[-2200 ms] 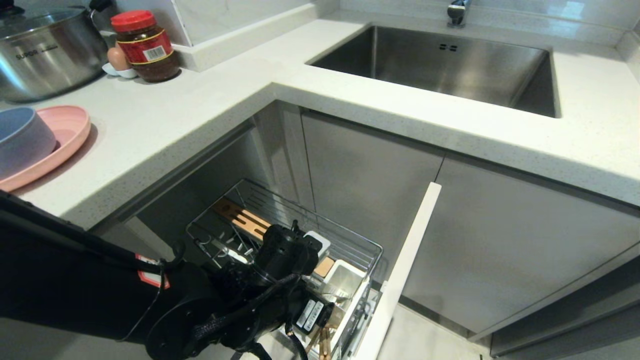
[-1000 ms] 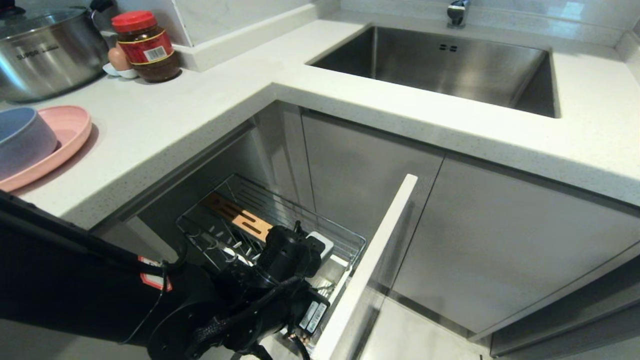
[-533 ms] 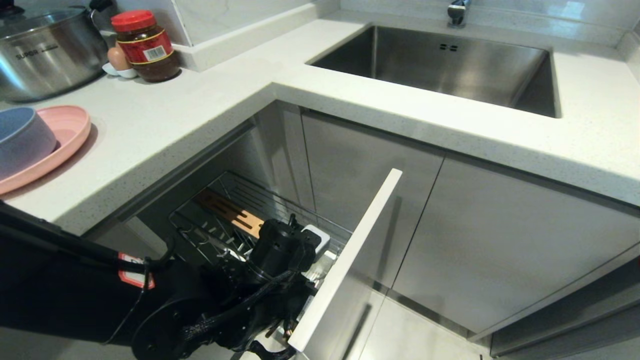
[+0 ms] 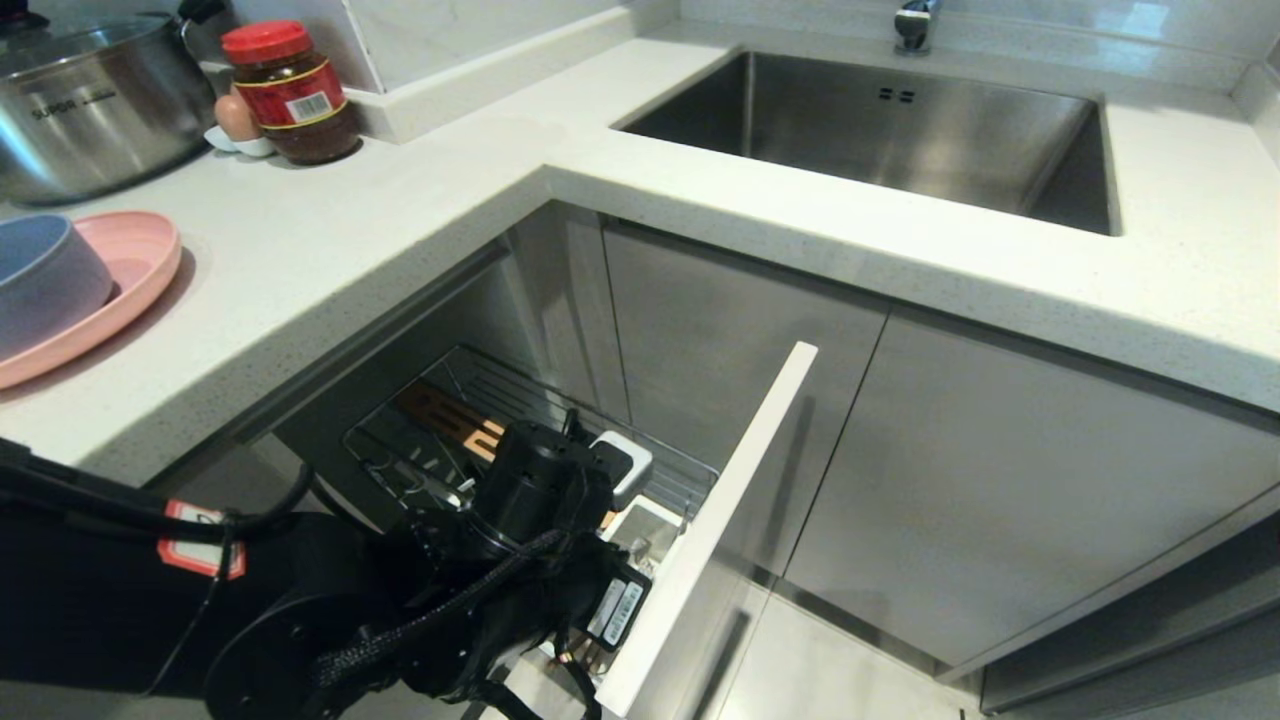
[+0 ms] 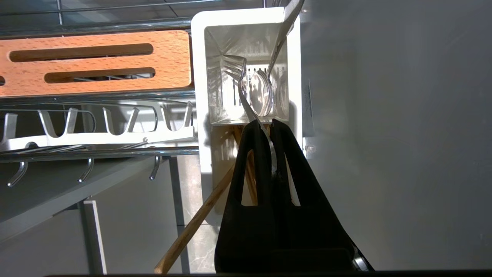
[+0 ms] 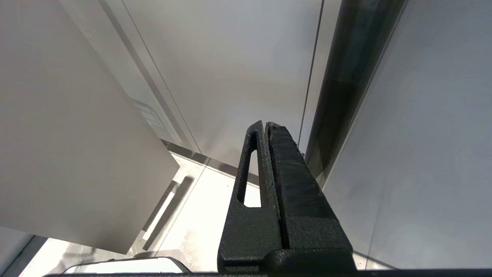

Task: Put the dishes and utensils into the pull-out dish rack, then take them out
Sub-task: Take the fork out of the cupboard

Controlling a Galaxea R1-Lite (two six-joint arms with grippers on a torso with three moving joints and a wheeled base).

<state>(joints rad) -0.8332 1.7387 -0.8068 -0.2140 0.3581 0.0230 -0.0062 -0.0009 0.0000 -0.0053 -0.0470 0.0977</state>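
Left gripper (image 5: 268, 124) fingers pinched on the fork (image 5: 239, 82) handle. The fork's long axis runs straight out from the fingertips, head inside the white cup (image 5: 246, 65) of the dish rack (image 4: 560, 420), beside a spoon (image 5: 261, 92). Chopsticks (image 5: 200, 219) partly hidden behind the fingers. Right gripper (image 6: 265, 125) closed, empty, away from the cup.

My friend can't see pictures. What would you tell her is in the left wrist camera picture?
The left gripper's black fingers are shut on the handle of a silver fork standing in a white utensil cup, where a spoon also sits. Wooden chopsticks lean from the next cup, and a slotted wooden board lies on the chrome wire rack beside them.
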